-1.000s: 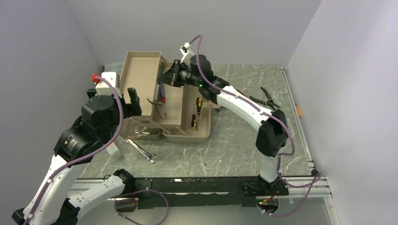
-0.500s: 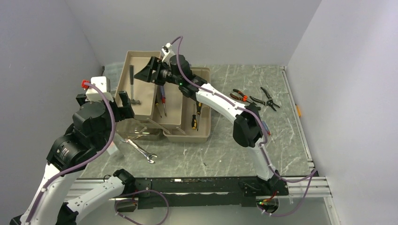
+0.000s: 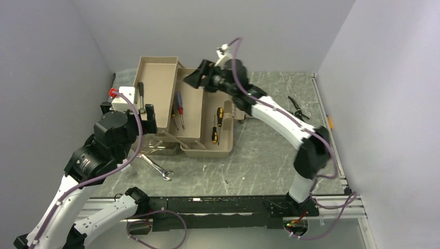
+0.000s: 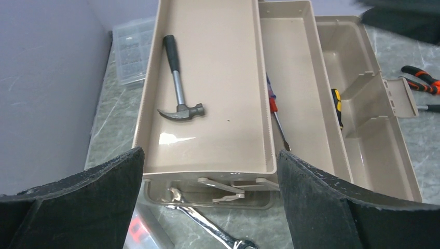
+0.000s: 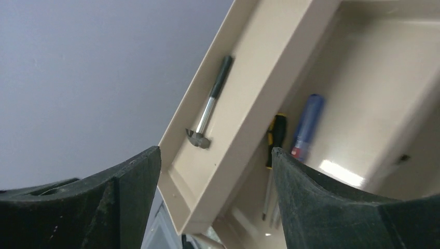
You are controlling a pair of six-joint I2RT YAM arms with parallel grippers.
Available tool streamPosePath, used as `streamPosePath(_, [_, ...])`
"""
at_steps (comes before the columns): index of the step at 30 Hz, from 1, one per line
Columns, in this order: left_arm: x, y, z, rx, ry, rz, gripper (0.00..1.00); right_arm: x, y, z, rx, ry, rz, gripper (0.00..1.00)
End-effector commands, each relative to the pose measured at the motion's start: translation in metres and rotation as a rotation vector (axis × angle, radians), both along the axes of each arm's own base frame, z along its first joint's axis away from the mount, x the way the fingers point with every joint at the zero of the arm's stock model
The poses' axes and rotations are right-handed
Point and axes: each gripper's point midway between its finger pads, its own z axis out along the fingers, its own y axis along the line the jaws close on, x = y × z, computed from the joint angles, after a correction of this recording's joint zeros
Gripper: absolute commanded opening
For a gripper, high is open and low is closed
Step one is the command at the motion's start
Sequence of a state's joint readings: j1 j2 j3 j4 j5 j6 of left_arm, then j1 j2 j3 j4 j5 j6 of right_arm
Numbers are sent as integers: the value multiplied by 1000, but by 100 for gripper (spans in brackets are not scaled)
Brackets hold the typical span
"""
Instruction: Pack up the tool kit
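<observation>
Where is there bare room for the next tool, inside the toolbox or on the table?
Free: the floor of the top tray right of the hammer; the table between the toolbox front and the near rail, right of the wrench. Crowded: the middle tray holding screwdrivers, and the left front corner by the wrench.

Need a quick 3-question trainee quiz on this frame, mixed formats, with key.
1. True or false: the steel claw hammer with a black grip lies in the raised fold-out tray of the large tan plastic toolbox.
2. Where is the steel open-ended wrench? A) in the fold-out tray B) on the grey marbled table beside the toolbox C) in the toolbox base
3. Fill in: the right gripper has its jaws ___, holding nothing.
Key: 1 true; 2 B; 3 open.
</observation>
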State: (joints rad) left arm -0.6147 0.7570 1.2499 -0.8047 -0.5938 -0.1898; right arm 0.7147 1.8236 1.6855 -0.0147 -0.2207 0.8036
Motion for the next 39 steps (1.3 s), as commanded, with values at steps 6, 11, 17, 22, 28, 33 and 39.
streamPosePath(6, [8,-28,2,19,-75,-165,99,-8,-174,5,-175,-81,-329,78])
streamPosePath(11, [3,-54,-1,13,-128,-332,99,-21,-266,-53,-350,65,-575,78])
streamPosePath(17, [-5,-104,-7,-42,-132,-595,99,-52,-361,-122,-457,325,-885,77])
streamPosePath(22, [-8,-146,-28,-146,-27,-732,96,-76,-404,-167,-592,487,-963,77])
streamPosePath(28, [-23,-183,-53,-86,86,-888,96,-80,-441,-206,-681,589,-907,75])
streamPosePath(33, [-29,-182,-72,-14,145,-919,98,-68,-454,-222,-842,577,-822,68])
streamPosePath(39, [-40,-183,-66,-63,64,-958,98,-62,-471,-241,-1000,629,-757,62])
